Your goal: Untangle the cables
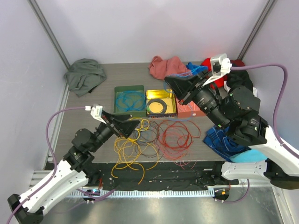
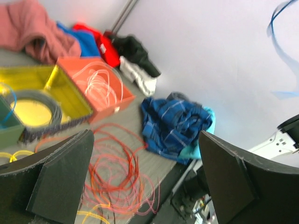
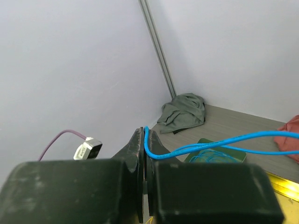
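Right gripper clamped on blue cable, strand running right of frame — left gripper apart, nearer yellow loops.

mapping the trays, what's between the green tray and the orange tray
The yellow tray, holding a black coiled ring, sits between them, as the top view shows.
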Tool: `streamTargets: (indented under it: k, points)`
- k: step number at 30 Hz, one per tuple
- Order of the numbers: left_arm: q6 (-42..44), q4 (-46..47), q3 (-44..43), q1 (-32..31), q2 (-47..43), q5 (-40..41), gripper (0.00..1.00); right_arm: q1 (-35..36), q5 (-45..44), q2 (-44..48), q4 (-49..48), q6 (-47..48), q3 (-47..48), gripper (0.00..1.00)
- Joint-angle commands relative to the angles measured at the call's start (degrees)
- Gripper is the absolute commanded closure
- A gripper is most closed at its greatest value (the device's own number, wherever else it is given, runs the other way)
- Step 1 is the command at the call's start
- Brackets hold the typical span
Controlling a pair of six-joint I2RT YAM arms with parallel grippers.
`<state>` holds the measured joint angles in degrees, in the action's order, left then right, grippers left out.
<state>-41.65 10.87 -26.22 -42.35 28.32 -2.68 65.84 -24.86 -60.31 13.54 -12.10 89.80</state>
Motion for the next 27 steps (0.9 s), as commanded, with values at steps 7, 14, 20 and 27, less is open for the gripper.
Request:
streamTargets:
  k: [7, 14, 20, 27]
  points:
    - [7.72, 14.88, -5.59, -2.83, 9.21, -0.84, 0.0, 0.25, 5.7, -0.94, 0.08, -2.14, 0.29, 0.99]
    - [4.12, -3.69, -7.62, -3.44, 10.01, 1.7, 0.0, 0.08, 0.53, -1.99, 0.08, -1.35, -4.01, 0.99]
    - [-12.11, -27.68, 0.88, -3.44, -5.59, 19.79, 0.0, -2.12, -0.72, -7.35, 0.87, -1.52, -4.2, 0.99]
    - [-26.72, -52.24, 3.19, -3.44, -19.77, 29.13, 0.0, -14.95, 11.14, -18.25, -1.4, -8.2, -2.18, 0.99]
